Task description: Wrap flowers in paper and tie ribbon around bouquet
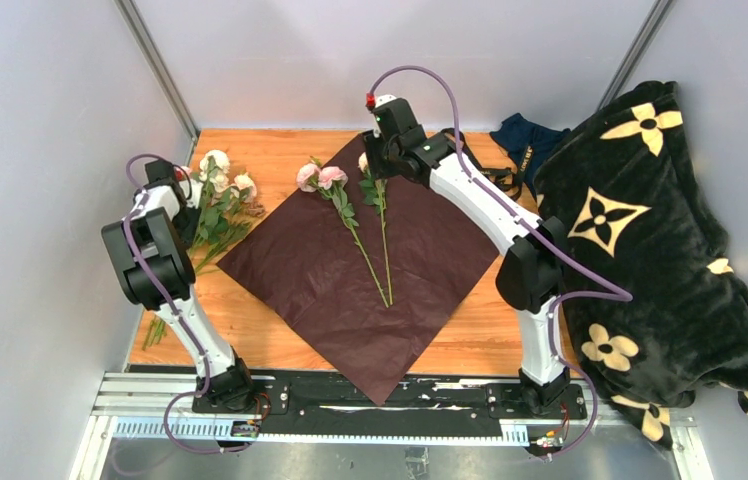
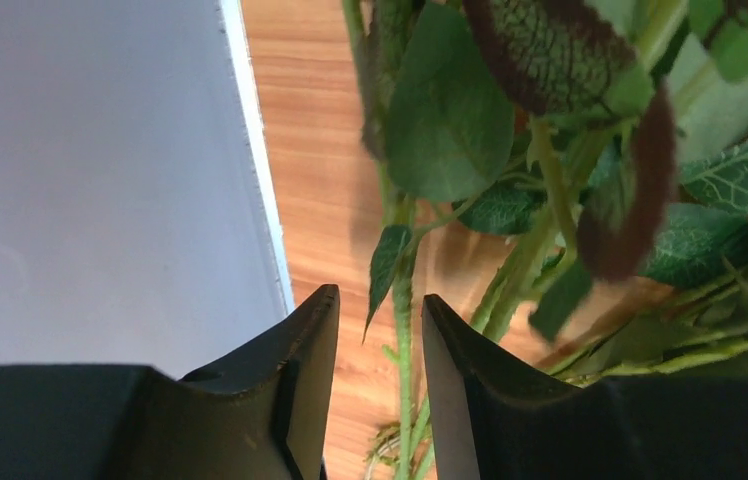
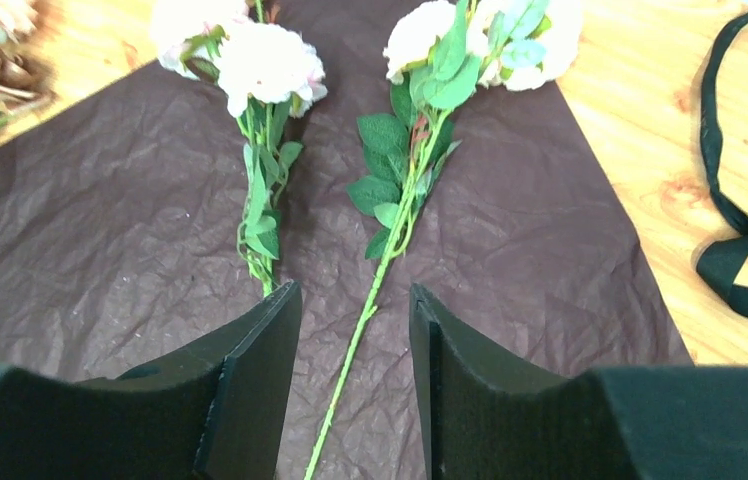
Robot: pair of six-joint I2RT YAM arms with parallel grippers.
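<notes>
The dark red paper (image 1: 350, 270) lies flat as a diamond on the wooden table. Two of the flowers lie on it: one with pink blooms (image 1: 320, 177) and one with cream blooms (image 3: 420, 35). My right gripper (image 3: 355, 288) hovers open over the second stem (image 3: 370, 300), near its bloom end (image 1: 375, 160). More flowers (image 1: 220, 200) lie in a bunch at the far left, off the paper. My left gripper (image 2: 380, 295) straddles one thin green stem (image 2: 405, 330) of that bunch, with a gap on both sides. The black ribbon (image 3: 745, 285) lies on the wood to the right of the paper.
A black blanket with cream flower motifs (image 1: 650, 250) is heaped at the right, with a navy cloth (image 1: 530, 140) behind it. A pale wall (image 2: 90, 180) stands close on the left of the bunch. Stem ends (image 1: 155, 330) stick out near the left arm's base.
</notes>
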